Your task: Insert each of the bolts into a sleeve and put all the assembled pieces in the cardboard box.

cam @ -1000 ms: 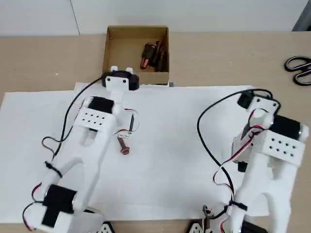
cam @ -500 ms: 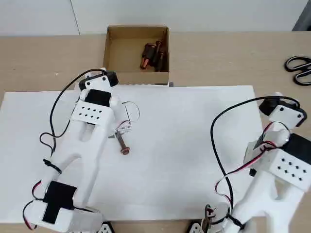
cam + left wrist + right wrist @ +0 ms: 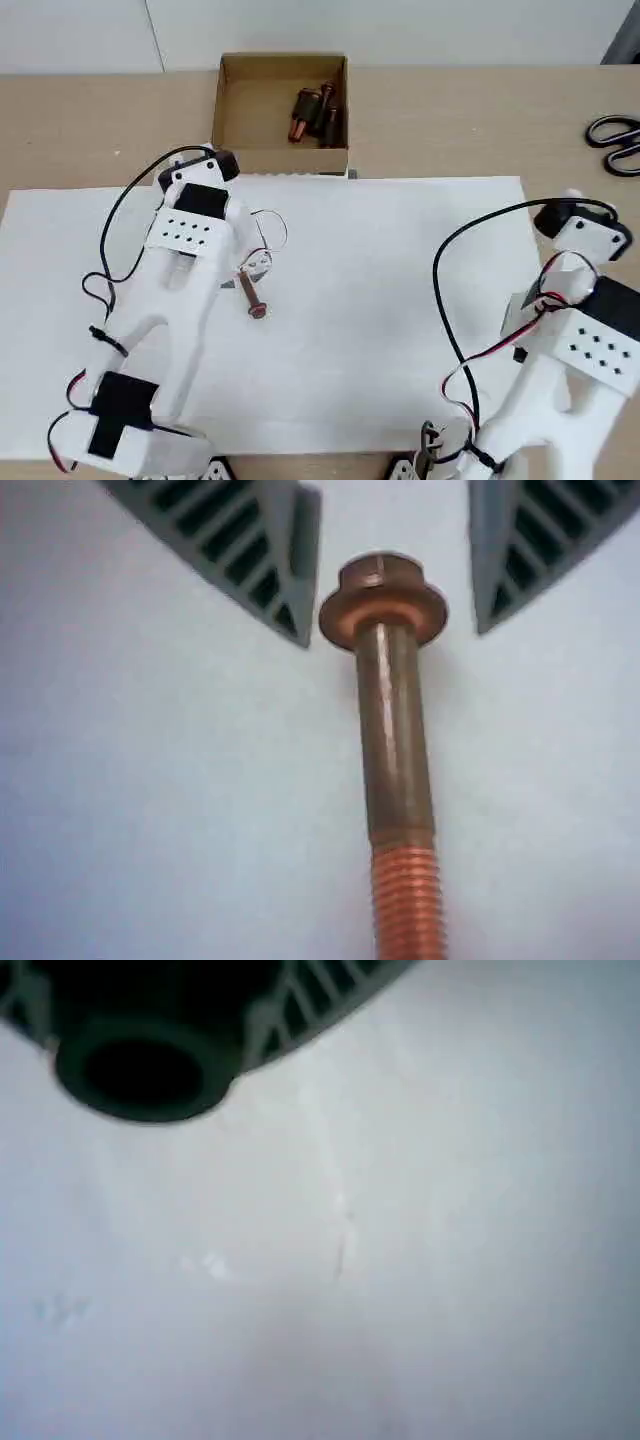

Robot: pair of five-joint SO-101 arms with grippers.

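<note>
Presently, bolt pick-up: left gripper (image 3: pixel 392 622) fingers (image 3: pixel 250 550) are spread, the bolt (image 3: pixel 395 740) head lying between their tips, its shank beyond them. Right gripper (image 3: pixel 190 1015) apparently pinches a sleeve (image 3: pixel 145 1068). Next move: descend, close squarely, then align bolt with sleeve bore.

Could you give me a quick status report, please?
Left gripper open, straddling bolt head on paper. Right gripper shut on sleeve. No obstruction toward cardboard box.

left end effector (image 3: pixel 392 630): fingers apart, pointing down | right arm (image 3: pixel 585 340): folded back
</note>
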